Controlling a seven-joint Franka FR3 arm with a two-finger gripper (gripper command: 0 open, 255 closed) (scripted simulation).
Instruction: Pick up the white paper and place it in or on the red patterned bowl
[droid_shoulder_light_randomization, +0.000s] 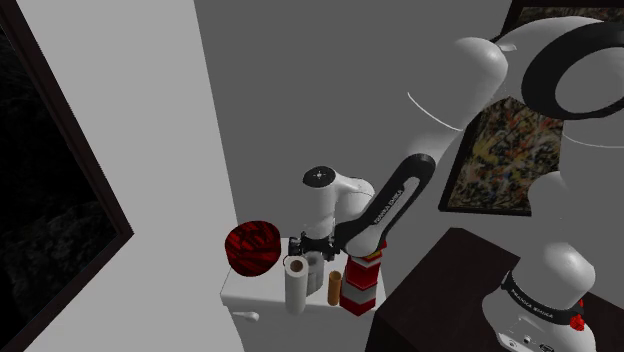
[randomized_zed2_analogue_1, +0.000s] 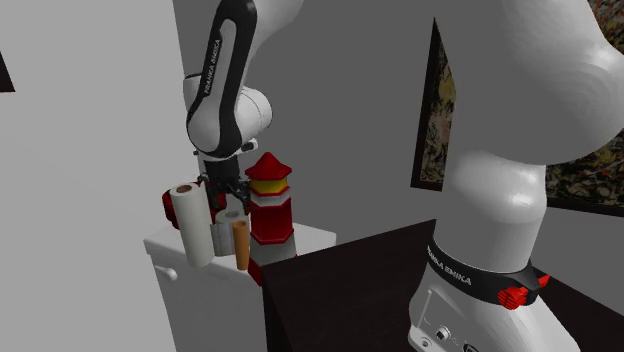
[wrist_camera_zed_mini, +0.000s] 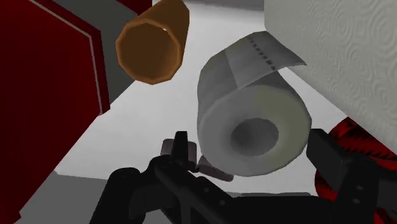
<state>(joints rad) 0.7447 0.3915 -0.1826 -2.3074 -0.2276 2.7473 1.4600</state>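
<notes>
A small grey-white paper roll (wrist_camera_zed_mini: 251, 121) stands upright on the white cabinet top (wrist_camera_zed_mini: 127, 137), its hollow core facing the wrist camera. My gripper (wrist_camera_zed_mini: 254, 147) is open and hangs just over it, one black finger (wrist_camera_zed_mini: 181, 147) on each side; I cannot tell whether they touch it. The red patterned bowl (droid_shoulder_light_randomization: 250, 248) sits at the cabinet's far corner in the shoulder view, just beyond the rolls. In the second exterior view the gripper (randomized_zed2_analogue_1: 224, 192) points down over the small roll (randomized_zed2_analogue_1: 230, 222).
A tall white paper towel roll (droid_shoulder_light_randomization: 296, 285) stands right beside the small roll. An orange-brown cylinder (droid_shoulder_light_randomization: 333, 288) and a red-and-white lantern-shaped object (droid_shoulder_light_randomization: 360, 283) crowd the other side. The cabinet (droid_shoulder_light_randomization: 240, 300) is small; a grey wall (droid_shoulder_light_randomization: 130, 120) lies close by.
</notes>
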